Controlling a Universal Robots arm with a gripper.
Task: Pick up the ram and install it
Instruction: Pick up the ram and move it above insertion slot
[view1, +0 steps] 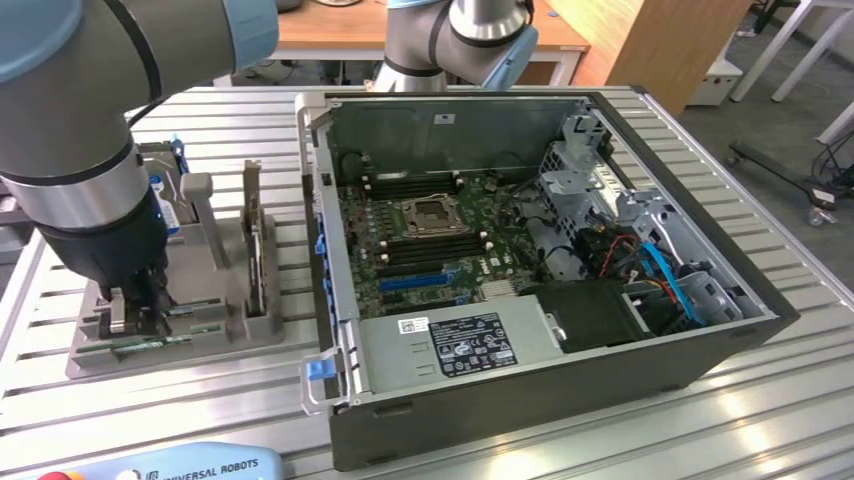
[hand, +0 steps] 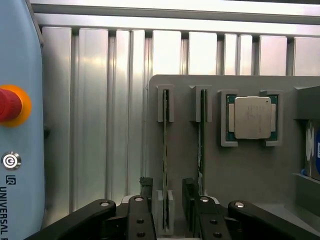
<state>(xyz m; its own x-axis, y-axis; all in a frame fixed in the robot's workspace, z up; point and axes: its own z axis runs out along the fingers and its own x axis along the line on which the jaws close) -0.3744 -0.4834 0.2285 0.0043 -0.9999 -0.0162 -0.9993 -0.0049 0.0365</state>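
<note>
Pick-up step; gripper (hand: 167, 195) open, jaws straddling the ram (hand: 165, 135) farther from the processor (hand: 252, 117), edge-up in the grey holder (hand: 250, 175); not yet gripped; closing likely needs jaws square, centred.

the fingers (hand: 190, 195) are cut off at their bases by the wrist view's edge. the ram (hand: 165, 145) between them is seen edge-on, so its chips are hidden, and its near end is covered by a grey clip (hand: 165, 212). past the second stick (hand: 201, 135), a hard drive (hand: 312, 145) is cut off; on the fingers' opposite side, a teach pendant (hand: 17, 100) is too. in the exterior view the holder (view1: 260, 330) is partly hidden by the arm (view1: 80, 130).
</note>
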